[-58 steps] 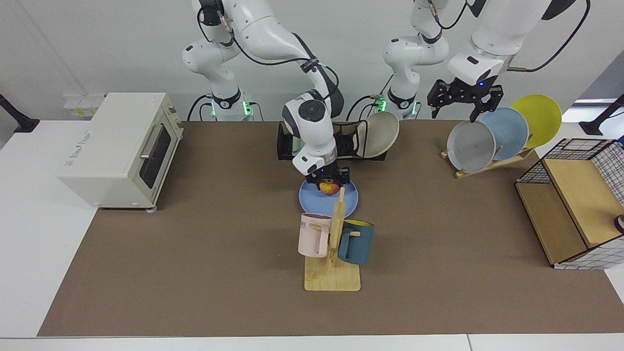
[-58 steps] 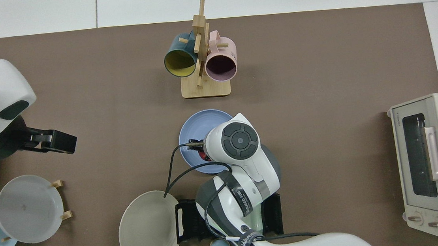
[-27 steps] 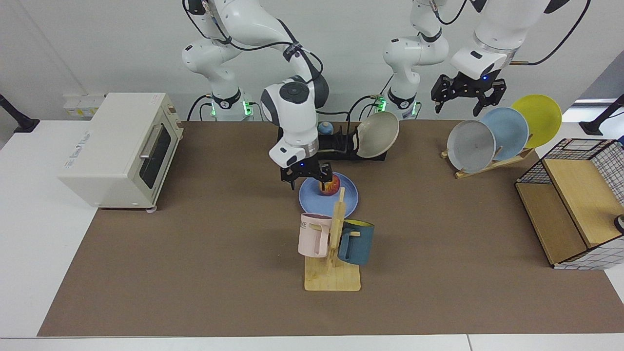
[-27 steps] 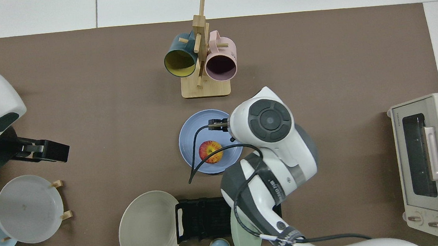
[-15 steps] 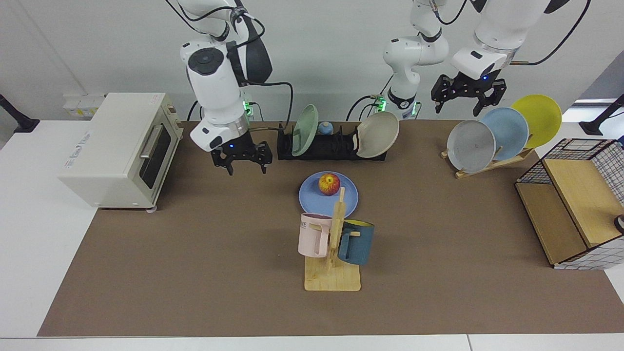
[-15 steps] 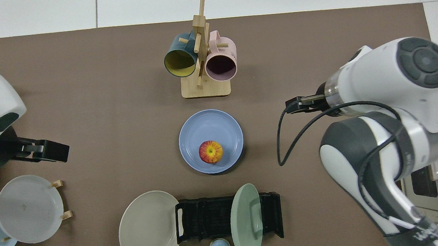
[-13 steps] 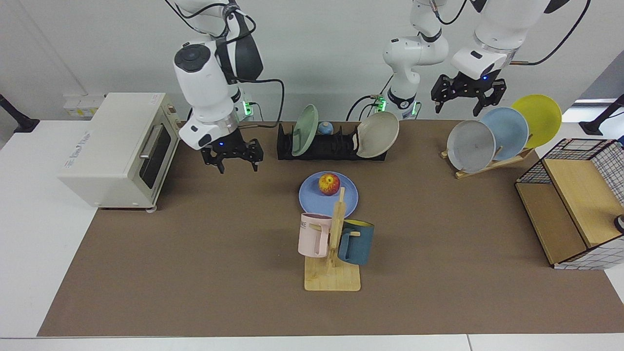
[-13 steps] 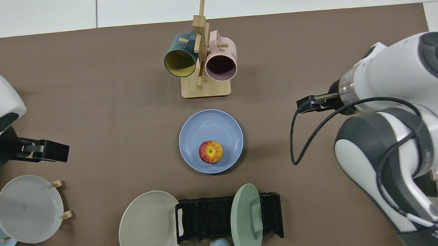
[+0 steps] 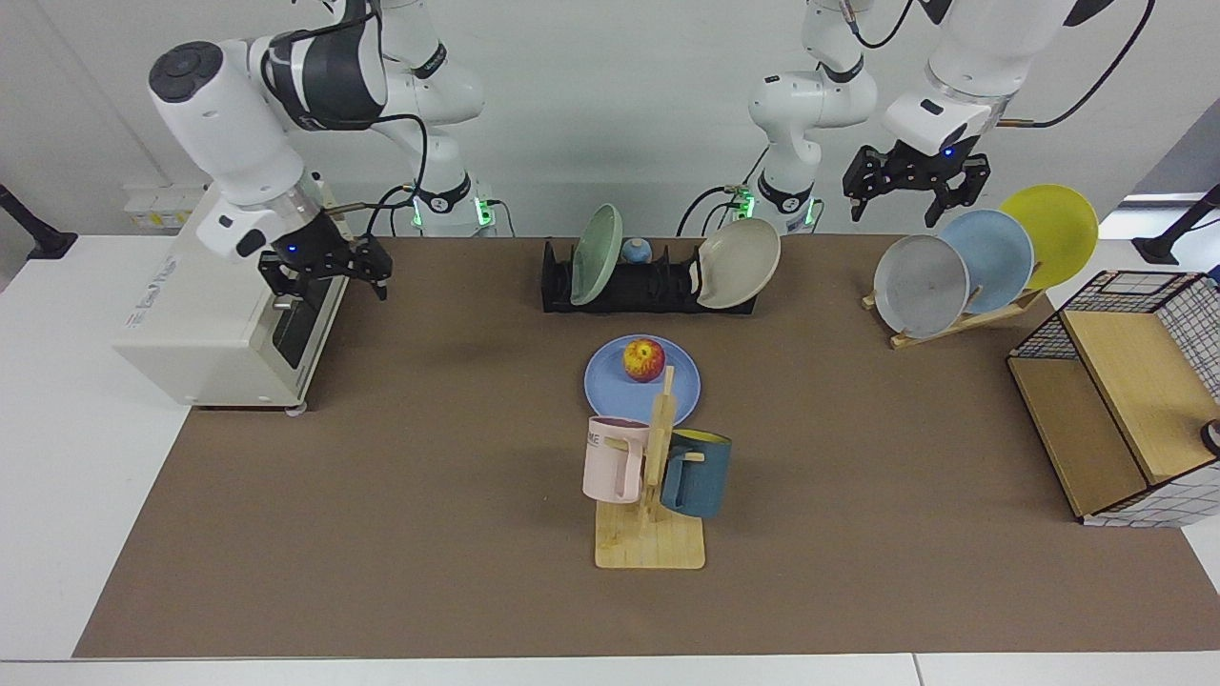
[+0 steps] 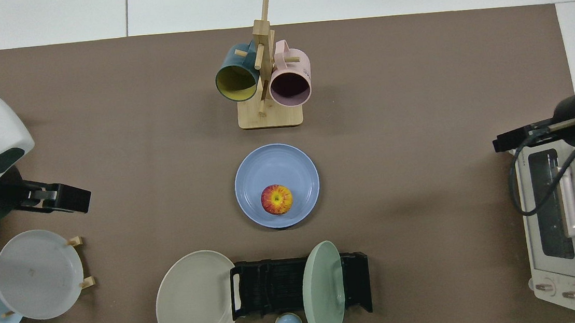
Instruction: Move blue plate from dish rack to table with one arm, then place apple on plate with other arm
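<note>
- White wall and white bench point(image 9: 57, 457) are framing the scene, with a wide brown mat covering most of the bench top.
- We are holding our right pincer point(image 9: 324, 272) up beside the front of the toaster oven point(image 9: 229, 295), at the mat's edge; its fingers are standing apart and gripping nothing.
- We are keeping our left pincer point(image 9: 913, 191) raised above the wooden slanted rack point(image 9: 953, 319) with its grey, pale blue and yellow plates; its fingers are also spread and carrying nothing, and this arm is waiting.
- Moving outward, the blue plate point(image 9: 667, 386) is lying flat on the mat in the middle, between the dish rack point(image 9: 648, 286) and the mug stand point(image 9: 650, 543), well apart from both pincers.
- The apple point(image 9: 644, 359) is sitting upright on that plate, toward the side nearer the dish rack; the top view is showing it point(image 10: 277, 199) inside the rim, off centre.
- The dish rack is holding a green plate point(image 9: 596, 241) on edge and a beige plate point(image 9: 739, 262) leaning at one end.
- We are judging both steps as done: plate on the bench, apple on the plate.
- We are reckoning the next move calls only for moving our right arm in to the toaster oven's door, without disturbing the plate.
</note>
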